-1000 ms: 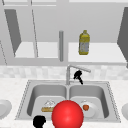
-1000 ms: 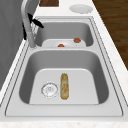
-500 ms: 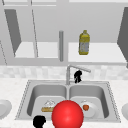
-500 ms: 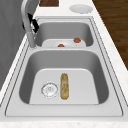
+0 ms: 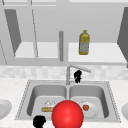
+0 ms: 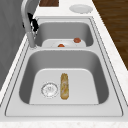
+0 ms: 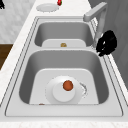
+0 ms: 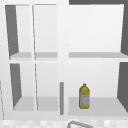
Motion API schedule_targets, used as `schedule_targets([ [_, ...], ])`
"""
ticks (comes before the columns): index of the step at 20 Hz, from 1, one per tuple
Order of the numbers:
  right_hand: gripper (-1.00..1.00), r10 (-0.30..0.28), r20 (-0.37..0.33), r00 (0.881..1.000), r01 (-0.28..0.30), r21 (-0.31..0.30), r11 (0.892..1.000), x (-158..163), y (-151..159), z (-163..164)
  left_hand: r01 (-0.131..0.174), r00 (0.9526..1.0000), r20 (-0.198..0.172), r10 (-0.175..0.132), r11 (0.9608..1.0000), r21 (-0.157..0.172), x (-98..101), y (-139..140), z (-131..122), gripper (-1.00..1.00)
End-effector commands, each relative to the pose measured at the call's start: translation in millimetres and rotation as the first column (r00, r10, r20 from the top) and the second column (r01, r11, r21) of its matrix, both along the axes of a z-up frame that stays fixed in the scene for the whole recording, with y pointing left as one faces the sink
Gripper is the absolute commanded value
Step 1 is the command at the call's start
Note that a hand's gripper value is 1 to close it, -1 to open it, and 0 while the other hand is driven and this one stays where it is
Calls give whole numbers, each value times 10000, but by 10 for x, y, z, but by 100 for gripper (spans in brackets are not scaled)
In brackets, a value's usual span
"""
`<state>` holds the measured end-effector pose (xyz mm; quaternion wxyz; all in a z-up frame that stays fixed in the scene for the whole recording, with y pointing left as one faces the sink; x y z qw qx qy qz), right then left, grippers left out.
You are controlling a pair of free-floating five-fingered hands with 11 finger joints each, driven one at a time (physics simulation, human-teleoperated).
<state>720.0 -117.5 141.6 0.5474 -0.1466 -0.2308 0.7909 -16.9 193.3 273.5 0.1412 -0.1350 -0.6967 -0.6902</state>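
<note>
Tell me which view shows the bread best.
The left side view: the bread lies in full length in the near basin, beside the drain. The front view shows its end past the red ball; the right side view a far speck.

I can't read any text, brand, number or sign from here. The only thing that carries a label is the yellow bottle [image 8: 84, 96] on the lower shelf of the wall cabinet [image 8: 100, 105], and its label is just a pale grey patch to me, with no letters I can make out. I see that bottle in the front view as well, and the label is just as unreadable there. The sink [image 6: 110, 75], the faucet [image 7: 98, 22] and the white plate [image 7: 58, 96] in the right basin bear no markings that I can see.
</note>
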Motion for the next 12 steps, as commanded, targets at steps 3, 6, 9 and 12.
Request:
schedule_targets([
  [3,100,-873,35,9962,871,286,9958,-16,106,112,0,10000,0,0,10000,0,0,0,0,0],
  [6,100,-804,97,9967,804,20,9968,-40,167,171,0,10000,0,0,10000,0,0,0,0,0],
  [9,100,-891,115,9960,893,-210,9958,-40,210,231,0,10000,0,0,10000,0,0,0,0,0],
  [12,100,-1024,132,9947,1030,-682,9923,-20,267,256,0,10000,0,0,10000,0,0,0,0,0],
])
